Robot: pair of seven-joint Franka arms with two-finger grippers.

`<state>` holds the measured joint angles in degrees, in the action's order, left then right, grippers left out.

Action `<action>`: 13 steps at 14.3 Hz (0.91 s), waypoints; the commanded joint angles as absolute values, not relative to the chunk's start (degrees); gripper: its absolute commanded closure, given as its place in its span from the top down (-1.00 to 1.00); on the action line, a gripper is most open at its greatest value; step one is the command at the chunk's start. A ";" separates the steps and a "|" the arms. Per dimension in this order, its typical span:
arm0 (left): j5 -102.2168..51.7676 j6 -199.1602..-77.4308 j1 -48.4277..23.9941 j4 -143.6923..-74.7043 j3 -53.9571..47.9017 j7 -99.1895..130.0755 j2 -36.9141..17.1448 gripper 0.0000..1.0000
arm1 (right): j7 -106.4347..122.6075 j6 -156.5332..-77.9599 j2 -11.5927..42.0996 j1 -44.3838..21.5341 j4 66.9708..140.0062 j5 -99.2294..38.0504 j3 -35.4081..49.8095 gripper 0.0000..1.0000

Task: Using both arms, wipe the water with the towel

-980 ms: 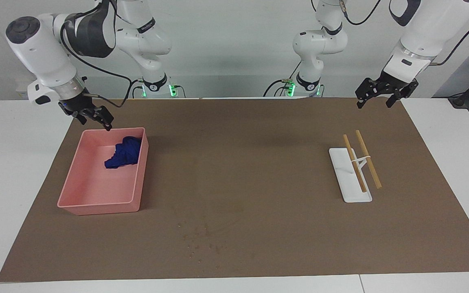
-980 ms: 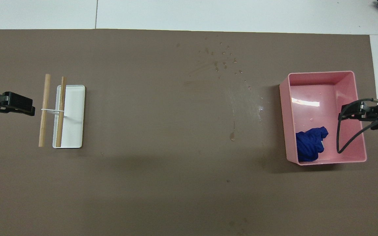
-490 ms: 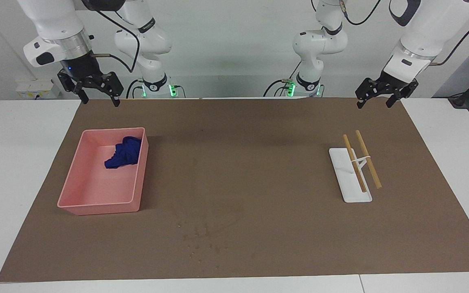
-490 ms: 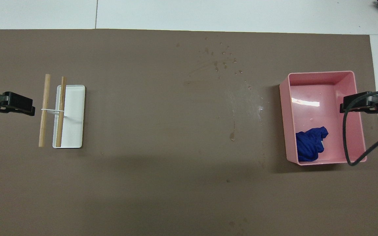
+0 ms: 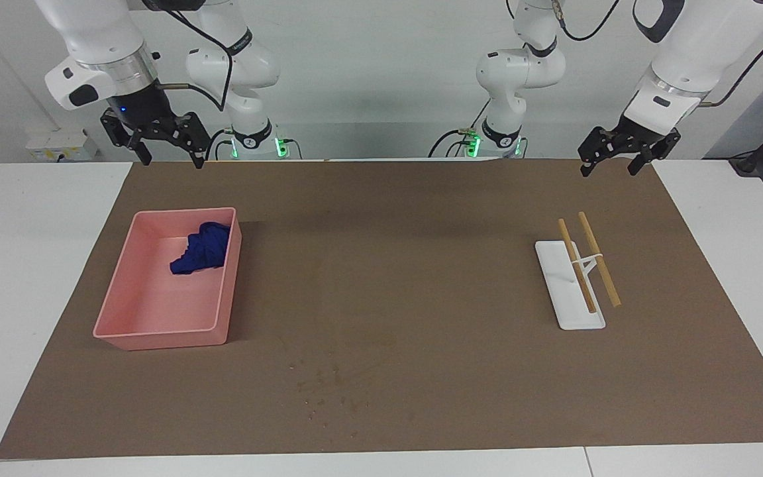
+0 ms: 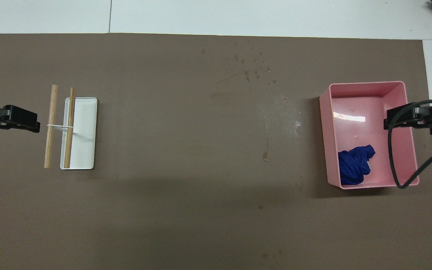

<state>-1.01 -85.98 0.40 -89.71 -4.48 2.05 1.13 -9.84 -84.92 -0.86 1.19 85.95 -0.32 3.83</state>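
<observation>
A crumpled dark blue towel [image 5: 201,248] lies in a pink tub [image 5: 156,338], in the corner nearest the robots; it also shows in the overhead view [image 6: 354,165]. Water drops [image 5: 328,387] speckle the brown mat farther from the robots than the tub, and they also show from above [image 6: 255,73]. My right gripper [image 5: 174,162] is open and empty, raised in the air; from above the right gripper [image 6: 390,123] is over the tub's wall at the right arm's end. My left gripper [image 5: 609,171] is open and empty, and waits in the air at the left arm's end [image 6: 32,123].
A white rack [image 5: 570,291] with two wooden rods stands toward the left arm's end of the mat, also seen from above [image 6: 83,131]. A wet streak [image 6: 276,116] lies on the mat beside the tub [image 6: 324,138]. The right arm's black cable [image 6: 392,157] hangs over the tub.
My right gripper has risen higher above the tub's wall at the right arm's end and shifted slightly toward the table's middle. The towel stays in the tub. The left arm has not moved.
</observation>
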 commanded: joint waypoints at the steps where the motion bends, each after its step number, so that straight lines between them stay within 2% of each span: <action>1: -0.18 -86.92 0.97 -91.05 -5.01 1.85 2.11 1.00 | -8.87 -83.49 1.76 1.58 82.87 1.32 4.22 0.97; 7: -0.18 -86.92 0.97 -91.05 -5.01 1.85 2.11 1.00 | -8.96 -82.36 0.26 2.11 85.60 1.14 4.13 0.96; 13: -0.18 -86.92 0.97 -91.05 -5.01 1.85 2.11 1.00 | -9.14 -84.64 -0.79 2.72 87.98 1.23 3.96 0.96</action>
<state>-1.01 -85.98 0.40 -89.71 -4.48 2.05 1.13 -9.84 -83.31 0.80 1.91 85.85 -0.30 3.68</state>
